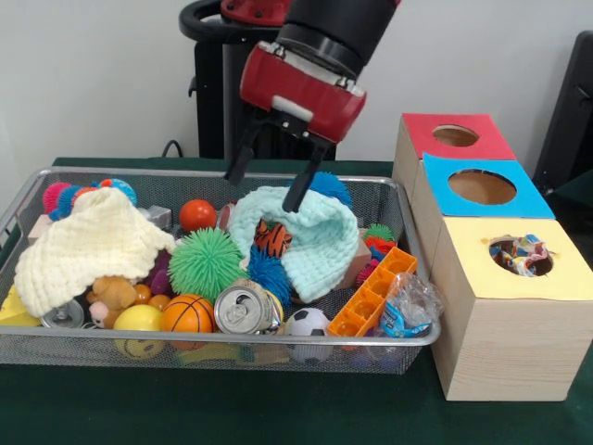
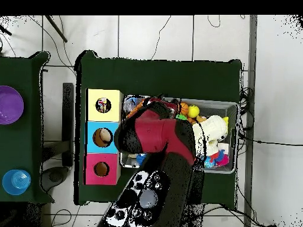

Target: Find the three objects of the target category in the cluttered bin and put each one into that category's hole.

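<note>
Hand (image 1: 271, 176) spread open above mesh bin (image 1: 408, 232), both fingertips clear above mint cloth (image 1: 320, 236), nothing gripped, orange tray (image 1: 371, 292) near right wall.

A counter (image 1: 56, 408) covered in dark green cloth is seen. On it are set a wire mesh bin (image 1: 213, 350) and, just beside it, a wooden box (image 1: 500, 343) with three holes.

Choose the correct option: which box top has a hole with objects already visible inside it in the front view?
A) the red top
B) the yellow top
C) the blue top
B: the hole in the yellow top shows colourful items inside, while the red top and blue top holes look empty.
</note>
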Controlling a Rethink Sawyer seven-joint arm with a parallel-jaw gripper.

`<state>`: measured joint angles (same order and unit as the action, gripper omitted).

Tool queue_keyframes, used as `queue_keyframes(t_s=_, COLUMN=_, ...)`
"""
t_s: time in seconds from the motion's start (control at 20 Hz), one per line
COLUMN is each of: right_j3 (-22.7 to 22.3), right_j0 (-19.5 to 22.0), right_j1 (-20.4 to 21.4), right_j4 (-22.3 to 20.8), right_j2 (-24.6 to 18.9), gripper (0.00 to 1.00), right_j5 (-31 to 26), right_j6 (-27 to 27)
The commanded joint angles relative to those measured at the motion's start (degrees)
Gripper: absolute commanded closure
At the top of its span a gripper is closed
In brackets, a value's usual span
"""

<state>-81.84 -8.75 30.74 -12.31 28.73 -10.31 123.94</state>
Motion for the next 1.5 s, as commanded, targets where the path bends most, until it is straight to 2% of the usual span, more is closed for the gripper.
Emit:
queue_keyframes(t_s=0.05, right_j3=-4.18, right_j0=-6.01, right_j1=-9.65, right_j4=9.63, right_j2=12.32, gripper=0.0, right_j5=15.57, right_j6=23.27)
queue_keyframes(t_s=0.2, right_j3=-4.18, right_j0=-7.5, right_j1=-10.76, right_j4=13.84, right_j2=14.7, gripper=0.0, right_j5=14.54, right_j6=21.33)
queue_keyframes(t_s=0.45, right_j3=-2.64, right_j0=-2.09, right_j1=-13.29, right_j4=15.44, right_j2=6.6, gripper=0.0, right_j5=13.09, right_j6=17.5)
queue_keyframes(t_s=0.6, right_j3=-0.88, right_j0=-0.93, right_j1=-15.39, right_j4=16.52, right_j2=4.56, gripper=0.0, right_j5=12.53, right_j6=16.16)
queue_keyframes(t_s=0.7, right_j3=-0.22, right_j0=-1.45, right_j1=-16.86, right_j4=17.8, right_j2=6.08, gripper=0.0, right_j5=13.82, right_j6=16.17)
queue_keyframes(t_s=0.8, right_j3=0.91, right_j0=-0.54, right_j1=-17.17, right_j4=17.41, right_j2=5.44, gripper=0.0, right_j5=11.77, right_j6=14.61)
queue_keyframes(t_s=1.1, right_j3=3.51, right_j0=0.94, right_j1=-19.77, right_j4=18.72, right_j2=5.75, gripper=0.0, right_j5=10.75, right_j6=13.78)
queue_keyframes(t_s=1.3, right_j3=3.85, right_j0=1.23, right_j1=-20.64, right_j4=17.69, right_j2=6.73, gripper=0.0, right_j5=13.19, right_j6=12.65)
queue_keyframes(t_s=1.35, right_j3=4.5, right_j0=1.12, right_j1=-21.41, right_j4=17.43, right_j2=7.77, gripper=0.0, right_j5=14.42, right_j6=12.19)
queue_keyframes(t_s=1.4, right_j3=5.77, right_j0=0.28, right_j1=-23.34, right_j4=18.3, right_j2=10.57, gripper=0.0, right_j5=13.18, right_j6=11.83)
queue_keyframes(t_s=1.5, right_j3=6.06, right_j0=0.67, right_j1=-24.8, right_j4=20.99, right_j2=11.29, gripper=0.0, right_j5=11.68, right_j6=13.97)
